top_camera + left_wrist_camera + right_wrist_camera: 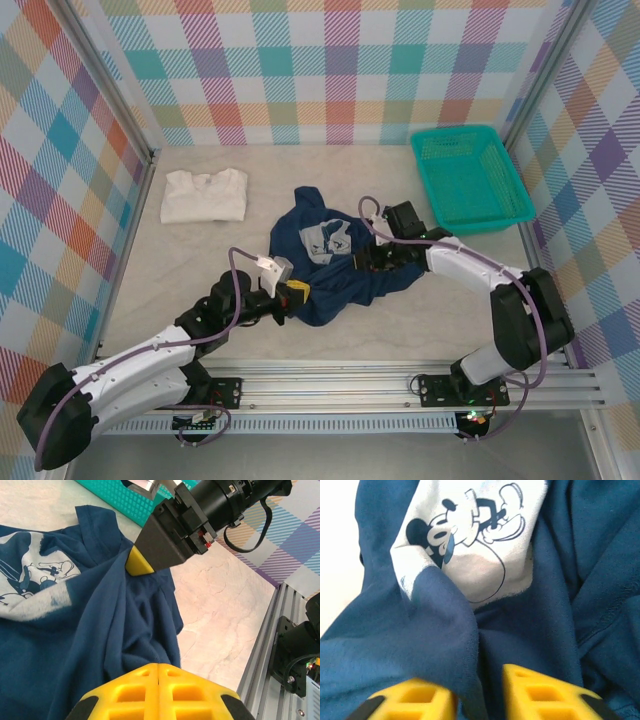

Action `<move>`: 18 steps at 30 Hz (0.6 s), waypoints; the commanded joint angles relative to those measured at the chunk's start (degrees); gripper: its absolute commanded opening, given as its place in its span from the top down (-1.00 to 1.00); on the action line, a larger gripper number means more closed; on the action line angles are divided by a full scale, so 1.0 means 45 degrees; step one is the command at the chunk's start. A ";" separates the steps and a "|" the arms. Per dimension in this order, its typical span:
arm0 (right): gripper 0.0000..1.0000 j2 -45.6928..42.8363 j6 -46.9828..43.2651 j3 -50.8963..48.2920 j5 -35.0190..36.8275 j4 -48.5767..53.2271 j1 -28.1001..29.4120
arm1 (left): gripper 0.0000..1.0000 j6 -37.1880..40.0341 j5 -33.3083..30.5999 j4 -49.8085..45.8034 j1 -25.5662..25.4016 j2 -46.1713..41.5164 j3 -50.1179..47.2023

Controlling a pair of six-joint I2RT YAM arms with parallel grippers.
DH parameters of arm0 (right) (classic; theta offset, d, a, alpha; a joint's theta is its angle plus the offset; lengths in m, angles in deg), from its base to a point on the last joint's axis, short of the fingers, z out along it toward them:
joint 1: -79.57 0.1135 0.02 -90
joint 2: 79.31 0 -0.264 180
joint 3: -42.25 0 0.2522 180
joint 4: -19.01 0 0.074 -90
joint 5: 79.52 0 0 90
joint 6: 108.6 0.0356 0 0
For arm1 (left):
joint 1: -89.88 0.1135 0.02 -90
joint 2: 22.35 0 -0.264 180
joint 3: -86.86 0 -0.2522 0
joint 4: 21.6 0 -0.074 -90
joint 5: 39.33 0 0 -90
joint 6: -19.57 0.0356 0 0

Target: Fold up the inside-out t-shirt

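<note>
The inside-out t-shirt (335,270) lies crumpled in the middle of the table, dark navy, with a pale cartoon print patch (328,240) facing up. My left gripper (296,291) sits at the shirt's near-left edge. In the left wrist view its yellow fingers (159,669) are pressed together, with the navy cloth (100,630) running into their tips. My right gripper (365,262) rests on the shirt's right side. Its jaws (470,680) stand apart with a ridge of navy cloth (445,625) rising between them, just below the print (475,545).
A folded white shirt (204,195) lies at the back left. At the back right stands a teal mesh basket (470,178). An aluminium rail (400,378) runs along the near edge, and plaid walls close in the sides and back.
</note>
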 commanded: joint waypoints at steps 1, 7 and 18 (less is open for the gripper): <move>0.25 -0.1229 -0.1315 0.0019 0.1555 0.0716 0.0810 | 1.00 0.0375 0.0148 0.0597 0.0131 0.0016 0.0150; 0.09 -0.3612 -0.2073 -0.1473 0.0154 -0.1538 0.2124 | 1.00 0.0574 0.0192 0.0120 0.0151 0.0265 0.0554; 0.11 -0.0611 -0.0263 -0.1377 -0.1493 -0.3318 0.3141 | 1.00 0.0743 0.0086 -0.0266 0.0163 0.0095 0.0639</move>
